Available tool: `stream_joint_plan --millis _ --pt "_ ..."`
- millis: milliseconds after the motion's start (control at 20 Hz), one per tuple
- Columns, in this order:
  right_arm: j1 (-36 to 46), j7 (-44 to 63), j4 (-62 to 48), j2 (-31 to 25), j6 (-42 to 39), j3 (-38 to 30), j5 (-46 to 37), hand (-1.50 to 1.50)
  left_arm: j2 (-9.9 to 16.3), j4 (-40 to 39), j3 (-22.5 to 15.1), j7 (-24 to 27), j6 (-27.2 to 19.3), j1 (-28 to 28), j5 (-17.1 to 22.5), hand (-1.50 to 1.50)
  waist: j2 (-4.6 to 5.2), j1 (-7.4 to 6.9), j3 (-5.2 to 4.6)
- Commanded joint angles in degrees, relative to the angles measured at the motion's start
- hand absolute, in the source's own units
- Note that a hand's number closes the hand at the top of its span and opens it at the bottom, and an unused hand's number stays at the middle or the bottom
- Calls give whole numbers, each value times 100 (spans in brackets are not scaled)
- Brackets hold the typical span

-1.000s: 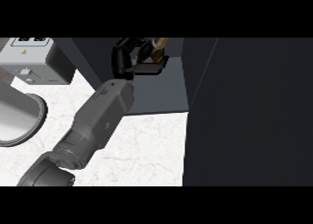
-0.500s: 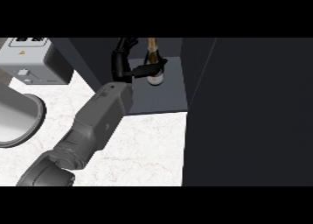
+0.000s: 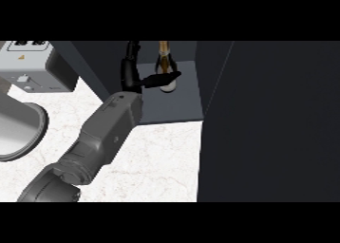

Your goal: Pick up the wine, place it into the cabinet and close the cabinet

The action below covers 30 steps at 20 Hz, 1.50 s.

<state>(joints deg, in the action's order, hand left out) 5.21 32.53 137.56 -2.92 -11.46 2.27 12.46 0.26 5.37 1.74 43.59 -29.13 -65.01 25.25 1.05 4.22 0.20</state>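
**Wine inside the cabinet, door not yet shut**

The cabinet [image 3: 180,102] takes up the upper middle of the head view, its dark floor and side walls exposed. A broad dark panel [image 3: 278,123] fills the right side and is judged to be the open door. The white marble counter [image 3: 159,161] lies below.

One grey forearm [image 3: 102,137] runs from the lower left up into the opening. By its position it is taken as the left arm; this cannot be confirmed.

A toaster [image 3: 29,64] stands at the upper left, with a pale round rim [image 3: 18,137] below it.

The left hand [image 3: 141,78] is inside the cabinet, open, fingers straight to the left of the wine [image 3: 165,71], only the thumb across its front. The bottle stands roughly upright, base on the cabinet floor.

The right hand is not visible.

Assessment: pick-up done, placement complete. Outstanding: withdraw the arm, close the door
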Motion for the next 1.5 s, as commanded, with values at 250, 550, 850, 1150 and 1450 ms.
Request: stream_joint_plan --millis 250,550,850,1150,1450 --pt "-301 -20 466 59 -42 41 253 -150 215 1 197 307 155 339 72 -150 45 21 -28" --pt "-86 284 450 36 111 139 118 -150 1 32 196 637 261 491 6 -150 41 -8 -33" --pt "-287 -90 273 48 -56 176 50 -150 96 26 150 581 731 471 -67 -150 33 -33 -26" --pt "211 207 221 94 235 294 -161 -150 -26 16 108 605 920 450 -93 -150 25 -78 -34" --pt "185 481 482 -24 250 179 148 -150 -26 55 115 938 1288 895 118 -150 -12 -32 -33"
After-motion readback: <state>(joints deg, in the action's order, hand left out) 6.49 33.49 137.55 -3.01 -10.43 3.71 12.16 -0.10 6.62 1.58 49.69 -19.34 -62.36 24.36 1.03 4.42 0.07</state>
